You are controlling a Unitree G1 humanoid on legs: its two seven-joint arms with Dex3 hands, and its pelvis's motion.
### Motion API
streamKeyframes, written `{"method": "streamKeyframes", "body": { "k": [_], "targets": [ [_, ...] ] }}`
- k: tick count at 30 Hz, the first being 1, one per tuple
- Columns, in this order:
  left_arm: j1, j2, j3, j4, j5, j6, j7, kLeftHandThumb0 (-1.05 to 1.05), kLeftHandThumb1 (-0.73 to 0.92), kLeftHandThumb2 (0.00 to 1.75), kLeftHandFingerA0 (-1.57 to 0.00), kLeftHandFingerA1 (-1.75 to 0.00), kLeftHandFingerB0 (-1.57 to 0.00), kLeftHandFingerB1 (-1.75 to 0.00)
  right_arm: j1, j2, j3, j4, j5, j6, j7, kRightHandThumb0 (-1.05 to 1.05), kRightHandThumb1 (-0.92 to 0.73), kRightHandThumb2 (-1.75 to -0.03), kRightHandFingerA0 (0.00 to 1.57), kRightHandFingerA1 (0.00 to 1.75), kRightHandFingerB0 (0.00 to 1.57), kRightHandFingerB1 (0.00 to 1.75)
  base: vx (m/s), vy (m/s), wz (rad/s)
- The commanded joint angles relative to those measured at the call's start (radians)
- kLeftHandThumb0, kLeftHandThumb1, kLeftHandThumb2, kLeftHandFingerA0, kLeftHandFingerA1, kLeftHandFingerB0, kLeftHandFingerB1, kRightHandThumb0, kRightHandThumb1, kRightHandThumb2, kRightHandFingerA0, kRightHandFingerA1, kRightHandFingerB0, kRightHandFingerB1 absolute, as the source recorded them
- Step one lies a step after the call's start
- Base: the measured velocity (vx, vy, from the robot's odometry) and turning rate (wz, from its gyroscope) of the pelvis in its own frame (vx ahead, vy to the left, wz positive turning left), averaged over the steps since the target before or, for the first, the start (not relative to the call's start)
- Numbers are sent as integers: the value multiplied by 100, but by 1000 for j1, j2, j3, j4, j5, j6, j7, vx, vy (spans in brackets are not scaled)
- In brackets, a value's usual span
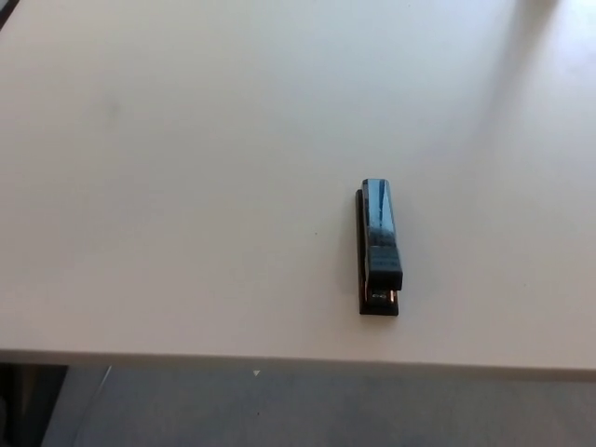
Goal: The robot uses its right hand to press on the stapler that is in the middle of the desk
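A black stapler [380,246] lies flat on the white desk [186,186], right of centre and close to the near edge. Its long axis runs away from me, and its glossy top reflects pale blue light. The metal mouth end faces the desk's front edge. Neither of my hands shows anywhere in the head view.
The desk's front edge [279,358] crosses the picture low down, with grey floor [307,410] below it. A dark object [19,405] shows at the bottom left corner under the desk.
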Motion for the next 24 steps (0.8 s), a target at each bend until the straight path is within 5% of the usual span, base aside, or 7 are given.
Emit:
{"method": "streamKeyframes", "body": {
  "k": [1,6,8,14,16,19,24],
  "targets": [
    [-6,21,2,0,-18,-6,-1,-56,92,83,0,-14,-3,-20,7,-76,-79,-15,90,-76,-133,-6,-71,-62,107,56,72,45,0,0,0],
    [-14,31,4,4,-22,-1,-1,-58,92,83,0,-13,-2,-17,-72,-182,-186,-72,146,-155,-188,-1,-75,-62,106,61,68,44,0,0,0],
    [-13,32,4,6,-23,-7,-8,-58,92,84,0,-11,-2,-17,-103,-198,-190,-111,139,-206,-193,-3,-81,-64,118,77,67,45,0,0,0],
    [-10,35,-2,14,-16,-2,-5,-58,92,84,0,-12,-3,-18,-205,-227,-121,-342,79,-266,-177,-12,-80,-69,129,76,63,45,0,0,0],
    [-1,32,-2,10,-17,-18,-13,-58,92,84,0,-12,-2,-18,-287,-184,-58,-627,68,-141,-210,-9,-80,-67,130,83,63,44,0,0,0],
    [-7,32,0,10,-21,1,-12,-57,91,83,0,-11,-2,-18,-341,-151,10,-774,49,-83,-213,-5,-83,-66,132,86,60,43,0,0,0],
    [1,35,-4,14,-16,-6,-22,-56,92,84,0,-9,0,-17,-471,-96,184,-1017,17,63,-190,-11,-77,-64,134,66,70,44,0,0,0]
  ]
}}
